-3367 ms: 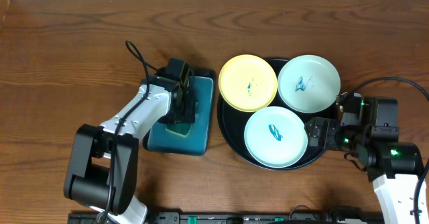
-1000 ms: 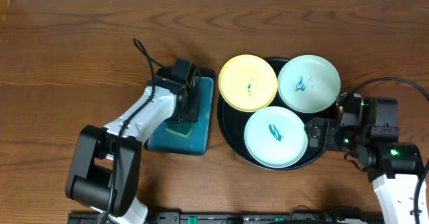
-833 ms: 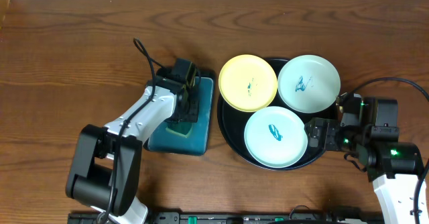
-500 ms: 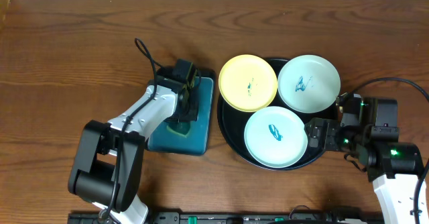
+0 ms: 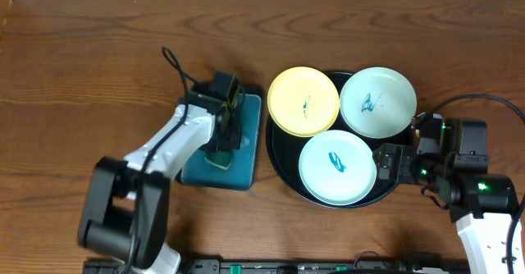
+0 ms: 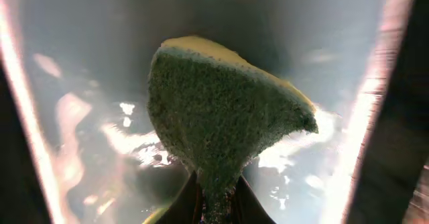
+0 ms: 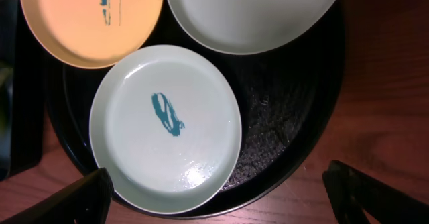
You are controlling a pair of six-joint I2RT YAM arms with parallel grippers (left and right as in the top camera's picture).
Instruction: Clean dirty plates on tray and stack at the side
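Pinching a coarse green sponge (image 6: 221,130), the left jaws squeeze it wedge-shaped.

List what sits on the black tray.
A yellow plate, a far mint plate and a near mint plate, each with a blue-green smear. The tray floor beneath them is partly hidden.

A black tray (image 7: 281,150) rests on the wooden counter (image 7: 395,83). Its nearest mint plate (image 7: 194,150) carries a blue-green smear (image 7: 167,115); a yellow plate (image 7: 67,29) lies at 11 o'clock and a second mint plate (image 7: 268,23) at 1. The right pincer (image 7: 214,207) is spread wide at 4 o'clock
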